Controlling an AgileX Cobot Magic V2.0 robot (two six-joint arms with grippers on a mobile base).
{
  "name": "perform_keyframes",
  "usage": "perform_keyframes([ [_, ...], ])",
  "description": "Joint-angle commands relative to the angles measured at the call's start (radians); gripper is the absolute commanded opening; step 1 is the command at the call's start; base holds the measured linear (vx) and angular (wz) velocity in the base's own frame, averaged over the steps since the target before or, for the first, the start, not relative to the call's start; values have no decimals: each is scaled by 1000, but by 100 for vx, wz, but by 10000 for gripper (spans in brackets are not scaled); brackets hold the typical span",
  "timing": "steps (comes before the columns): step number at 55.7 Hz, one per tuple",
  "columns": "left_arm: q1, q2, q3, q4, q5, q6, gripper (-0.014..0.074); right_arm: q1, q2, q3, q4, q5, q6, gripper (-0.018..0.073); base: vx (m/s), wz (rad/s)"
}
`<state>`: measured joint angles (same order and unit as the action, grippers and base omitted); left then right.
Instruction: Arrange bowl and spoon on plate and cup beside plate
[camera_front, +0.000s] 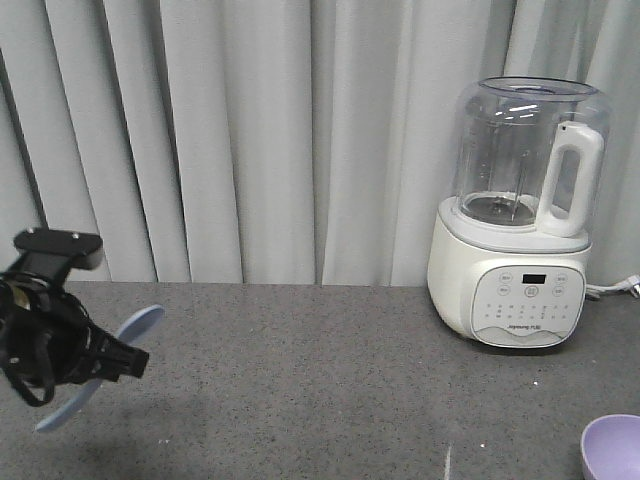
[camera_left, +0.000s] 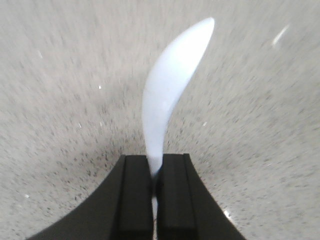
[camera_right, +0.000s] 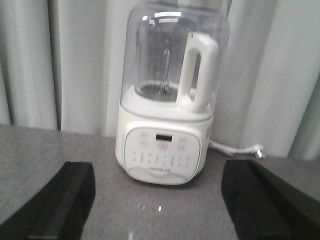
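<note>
My left gripper (camera_front: 128, 358) hangs above the grey table at the far left, shut on the pale blue-white spoon (camera_front: 101, 382). In the left wrist view the spoon (camera_left: 170, 85) sticks out from between the black fingers (camera_left: 137, 192), its scoop pointing away, and the left gripper (camera_left: 156, 172) pinches its handle. The lavender bowl (camera_front: 615, 448) shows at the bottom right corner, cut off by the frame edge. My right gripper (camera_right: 157, 205) is open with nothing between its fingers, facing the blender. The plate and the cup are out of view.
A white blender (camera_front: 518, 215) with a clear jug stands at the back right on the table, also large in the right wrist view as the blender (camera_right: 167, 100), its cable trailing right. Grey curtains (camera_front: 250, 130) hang behind the table.
</note>
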<state>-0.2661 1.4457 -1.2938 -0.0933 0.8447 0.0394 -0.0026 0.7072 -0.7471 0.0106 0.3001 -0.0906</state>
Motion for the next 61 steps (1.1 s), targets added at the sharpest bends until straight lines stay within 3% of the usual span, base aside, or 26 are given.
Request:
perform_keyframes([
  [1,-10,-94,-34,-26,-41,15,-6,-8,10,-41,-17,51,84,564,0,0],
  [9,-10,-163,-34,-41,-27,37,-6,-99,89,-93,-155,312,298,552,0,0],
  [14,-10,-193,-31,-50,-19,37,-6,-175,165,-129,-232,387,351,538,0,0],
  [27,-9,-218,-31,-52,-9,39,-6,-255,393,-193,-183,425,314,523,0,0],
  [44,-9,-217,-31,-55,-7,56,-6,-254,636,-340,-137,487,274,522,0,0],
  [61,-9,-217,-31,-55,3,56,-6,-254,805,-355,-137,497,286,522,0,0],
])
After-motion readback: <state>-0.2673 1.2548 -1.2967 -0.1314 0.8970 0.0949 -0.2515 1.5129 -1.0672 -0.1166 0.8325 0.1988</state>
